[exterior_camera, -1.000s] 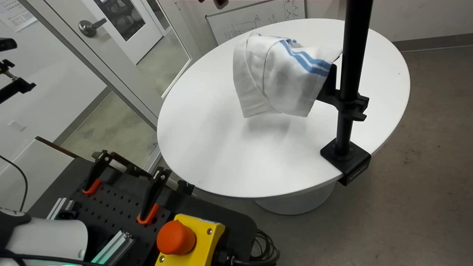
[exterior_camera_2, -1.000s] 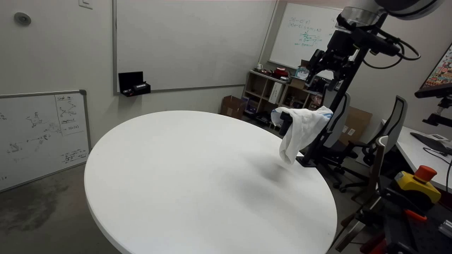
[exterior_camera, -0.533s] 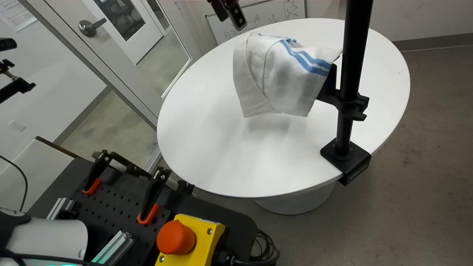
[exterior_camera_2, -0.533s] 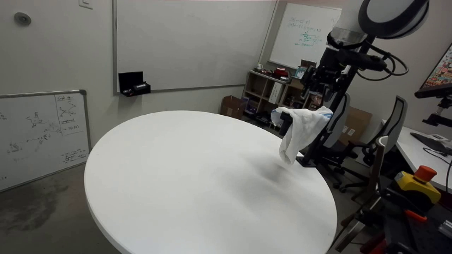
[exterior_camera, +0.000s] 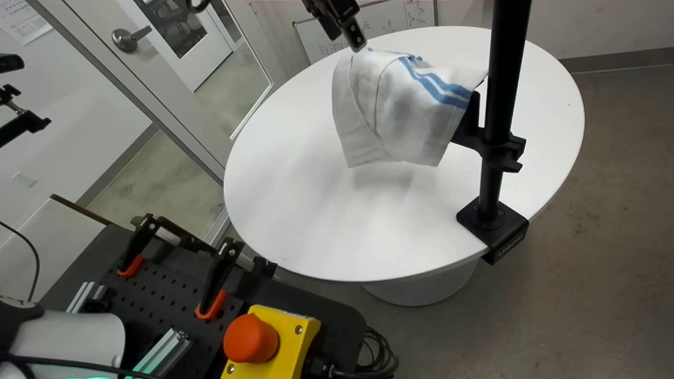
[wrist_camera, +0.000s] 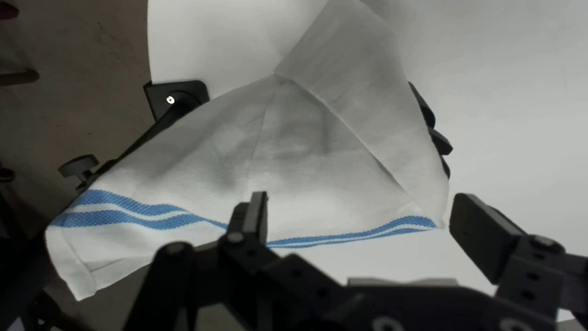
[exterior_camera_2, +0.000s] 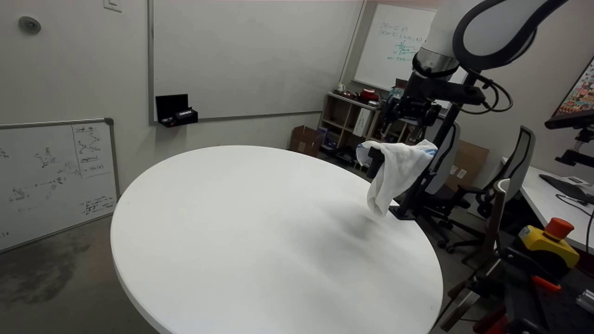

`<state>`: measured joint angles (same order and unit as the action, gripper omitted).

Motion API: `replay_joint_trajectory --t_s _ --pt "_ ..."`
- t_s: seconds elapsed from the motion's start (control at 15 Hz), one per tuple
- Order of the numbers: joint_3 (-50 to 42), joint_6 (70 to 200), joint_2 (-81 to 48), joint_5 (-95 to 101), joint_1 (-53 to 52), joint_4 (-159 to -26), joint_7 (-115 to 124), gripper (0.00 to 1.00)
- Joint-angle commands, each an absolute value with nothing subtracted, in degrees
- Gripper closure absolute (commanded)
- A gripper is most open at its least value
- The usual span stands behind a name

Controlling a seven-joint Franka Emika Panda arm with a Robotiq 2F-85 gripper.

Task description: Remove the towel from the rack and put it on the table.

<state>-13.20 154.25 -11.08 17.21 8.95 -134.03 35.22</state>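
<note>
Gripper (exterior_camera: 347, 43), jaws apart, sits at 11 o'clock from the draped towel (exterior_camera: 404, 110) in an exterior view. Your step appears pre-grasp: next, lower, straddle it, close.

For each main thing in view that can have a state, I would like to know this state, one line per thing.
Towel: draped over the rack, not gripped.
Gripper: open, above the towel.
Rack: fixed to the edge of the table.
Small whiteboard: written on.
Red button: pressed or released, cannot tell.
</note>
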Motion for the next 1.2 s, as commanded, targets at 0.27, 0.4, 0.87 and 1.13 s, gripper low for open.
replay_joint_trajectory --t_s 0.27,0.4,0.87,1.13 --pt "-16.66 155.63 -15.90 19.13 3.32 -130.49 38.76 0.00" --pt "-17.51 155.50 -16.78 19.18 2.68 -130.18 39.13 0.00" --pt "-19.43 155.02 -19.18 17.87 1.44 -129.42 38.88 0.30" --pt "-19.24 154.90 -19.10 17.30 1.04 -128.95 38.53 0.62"
